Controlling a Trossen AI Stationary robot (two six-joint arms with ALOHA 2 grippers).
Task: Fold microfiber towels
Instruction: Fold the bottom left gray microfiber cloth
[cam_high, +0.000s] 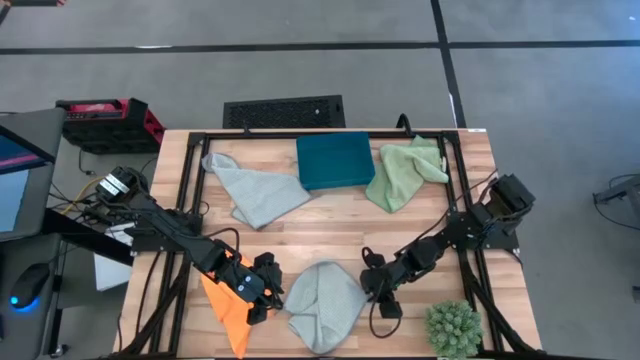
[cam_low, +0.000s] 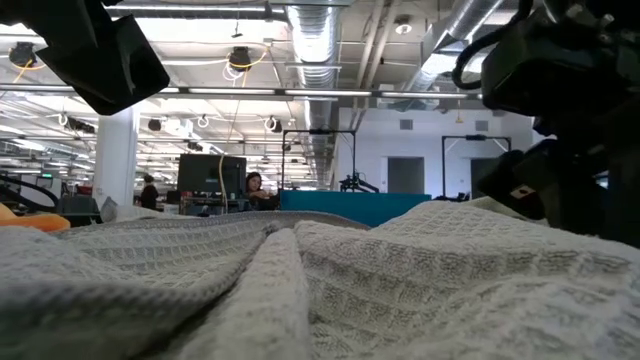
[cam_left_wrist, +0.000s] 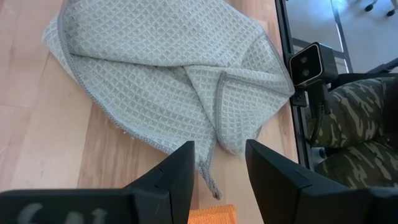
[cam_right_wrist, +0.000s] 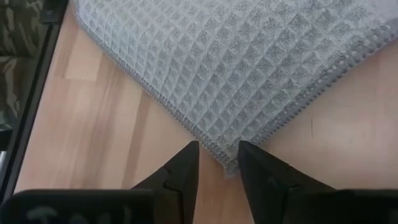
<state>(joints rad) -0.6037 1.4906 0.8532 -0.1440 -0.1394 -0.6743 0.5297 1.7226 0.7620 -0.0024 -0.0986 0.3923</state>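
A pale blue-grey towel (cam_high: 322, 300) lies crumpled on the table near its front edge, and fills the foreground of the low view (cam_low: 330, 290). My left gripper (cam_high: 270, 292) is open at its left side, with a folded corner and its hem tail (cam_left_wrist: 208, 171) between the fingers (cam_left_wrist: 219, 149). My right gripper (cam_high: 372, 290) is open at the towel's right side, fingers on either side of a corner (cam_right_wrist: 225, 160). An orange towel (cam_high: 225, 308) lies under my left arm. A second blue-grey towel (cam_high: 255, 192) and a light green towel (cam_high: 405, 172) lie flat at the back.
A dark teal box (cam_high: 335, 160) sits at the back middle between the two far towels. A spiky green plant ball (cam_high: 452, 328) stands at the front right corner. A black frame (cam_high: 460, 200) runs along the table's edges. People show far off in the room (cam_low: 252, 185).
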